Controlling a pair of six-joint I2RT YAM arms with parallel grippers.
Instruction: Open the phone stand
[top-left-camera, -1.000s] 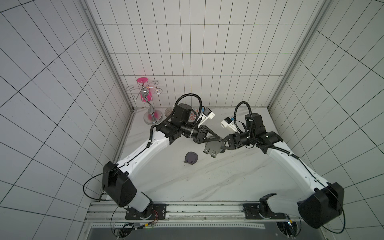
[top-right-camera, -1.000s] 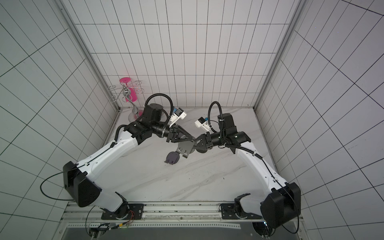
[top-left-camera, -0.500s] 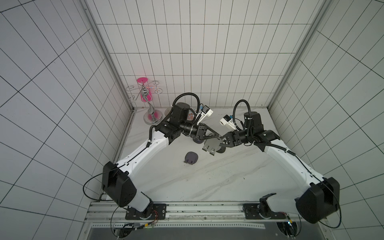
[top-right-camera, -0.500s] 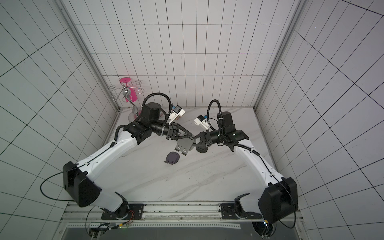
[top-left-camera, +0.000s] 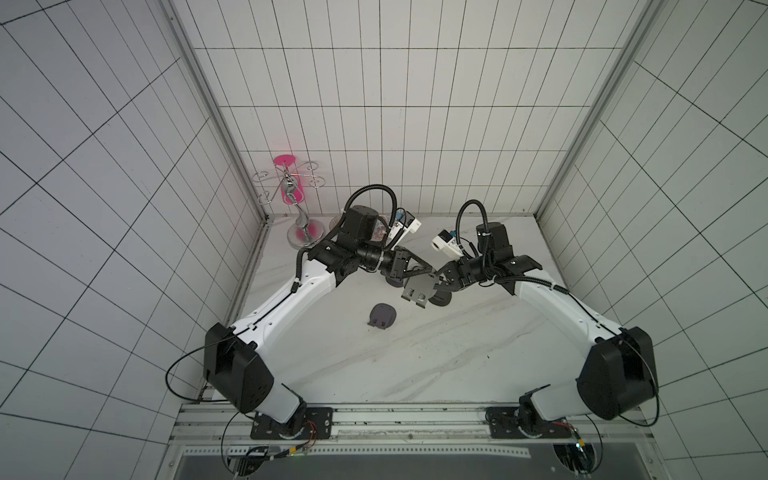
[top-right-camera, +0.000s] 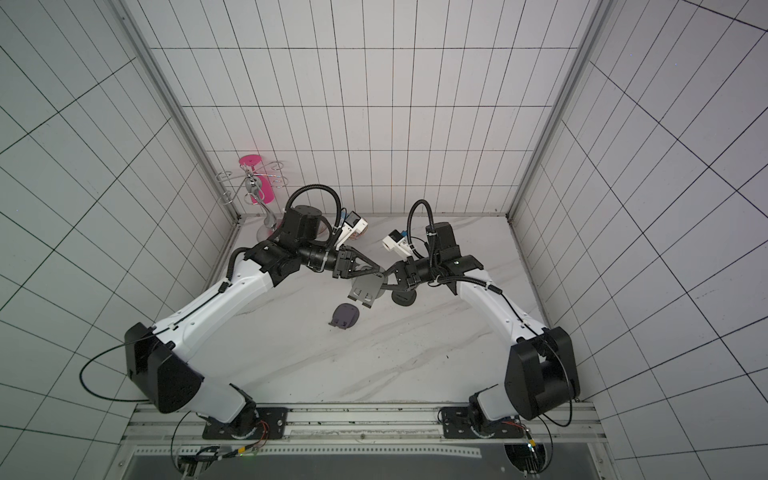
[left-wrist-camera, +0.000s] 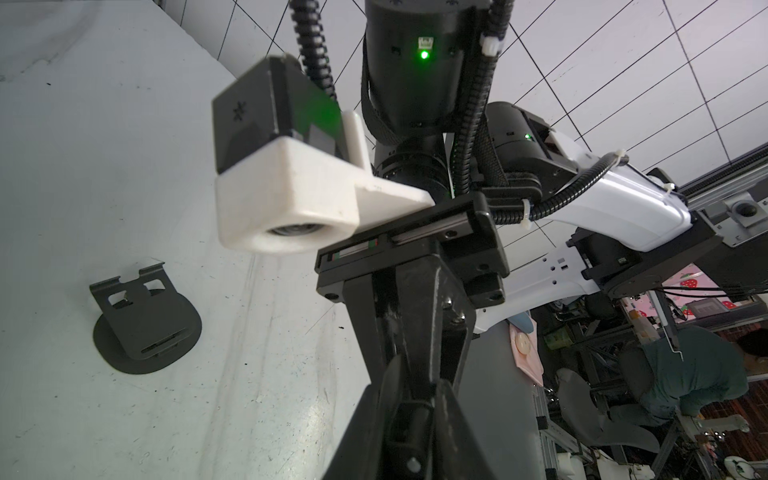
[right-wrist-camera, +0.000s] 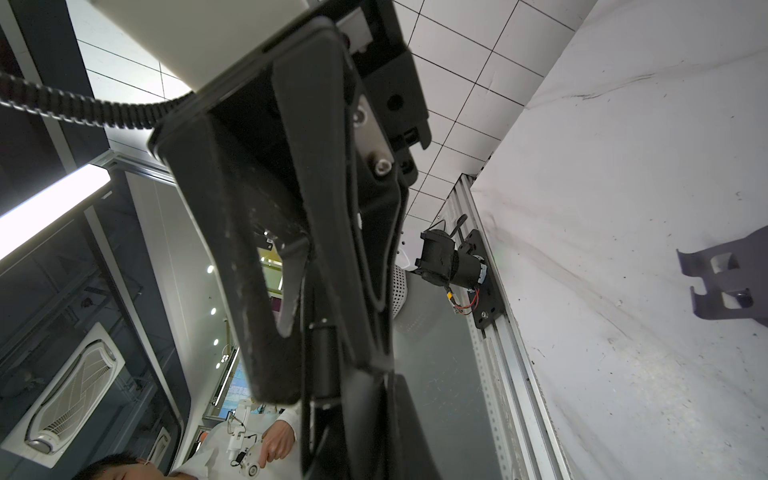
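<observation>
The unfolding step seems in hand: phone stand (top-left-camera: 417, 291) hangs above the worktop's (top-left-camera: 415, 374) back middle, left gripper (top-left-camera: 432, 273) jaws narrow on it, right gripper (top-left-camera: 441, 279) jaws pinching its edge; next likely needs swinging the leaves apart

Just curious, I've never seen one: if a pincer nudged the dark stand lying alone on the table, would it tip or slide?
The stand probably would not tip: its broad rounded base lies flat. On the smooth table it may well slide. Its thin plate looks like stiff metal, not floppy.
</observation>
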